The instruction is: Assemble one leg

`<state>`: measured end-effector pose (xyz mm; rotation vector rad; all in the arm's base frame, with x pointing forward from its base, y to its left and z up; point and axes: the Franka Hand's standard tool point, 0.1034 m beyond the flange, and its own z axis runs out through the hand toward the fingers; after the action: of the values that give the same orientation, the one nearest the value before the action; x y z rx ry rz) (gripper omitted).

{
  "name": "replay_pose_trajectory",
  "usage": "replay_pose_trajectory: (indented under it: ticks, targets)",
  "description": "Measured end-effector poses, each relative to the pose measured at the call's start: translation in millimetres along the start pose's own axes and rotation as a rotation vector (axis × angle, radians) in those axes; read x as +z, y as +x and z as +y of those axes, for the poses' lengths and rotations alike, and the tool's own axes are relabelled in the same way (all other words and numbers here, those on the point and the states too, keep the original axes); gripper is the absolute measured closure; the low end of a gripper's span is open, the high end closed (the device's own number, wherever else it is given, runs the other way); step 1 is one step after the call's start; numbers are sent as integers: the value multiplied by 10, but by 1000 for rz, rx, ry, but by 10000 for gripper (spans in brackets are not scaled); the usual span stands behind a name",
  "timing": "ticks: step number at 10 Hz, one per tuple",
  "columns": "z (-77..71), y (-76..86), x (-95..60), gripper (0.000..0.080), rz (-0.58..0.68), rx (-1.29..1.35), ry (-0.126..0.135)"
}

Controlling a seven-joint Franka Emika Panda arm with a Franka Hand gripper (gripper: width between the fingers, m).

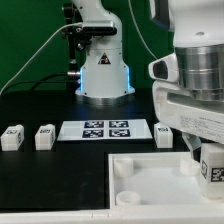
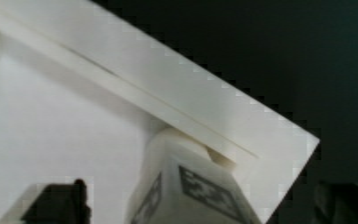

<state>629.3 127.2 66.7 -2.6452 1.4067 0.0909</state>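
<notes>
- The large white tray-like part (image 1: 150, 190) lies nearest on the black table (image 1: 40, 185), with round sockets at its corners. A leg stands in the socket at the near right corner, but I judge the joining has not been done.
- Over the tray-like part's side, toward the exterior view's right, the hand (image 1: 208, 158) is opening around the leg (image 1: 211, 168) and lets it rest in the tray-like part. Picking up looks done; what is left is to seat the leg and fasten it.
- The leg is a small white block-like peg with a black-and-white square tag on its face. In the wrist view the leg (image 2: 194, 185) shows against the tray-like part's pale floor and raised rim (image 2: 149, 85), with one dark finger (image 2: 60, 200) beside it.
- Farther back, three spare legs (image 1: 44, 136) stand on the table, two toward the exterior view's left and one just beside the marker board (image 1: 105, 128).
- The arm's base (image 1: 103, 75) stands behind.
</notes>
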Motion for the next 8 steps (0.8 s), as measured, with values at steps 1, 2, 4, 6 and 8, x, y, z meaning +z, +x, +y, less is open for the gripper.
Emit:
replay_pose_trajectory:
  ticks: [1, 2, 4, 6, 8]
  targets:
    - [3, 5, 1, 155, 0, -58, 0]
    - [4, 7, 1, 155, 0, -170, -1]
    - [-27, 105, -67, 150, 37, -498, -29]
    - [-87, 114, -108, 150, 64, -760, -50]
    - [-118, 141, -121, 150, 82, -958, -54]
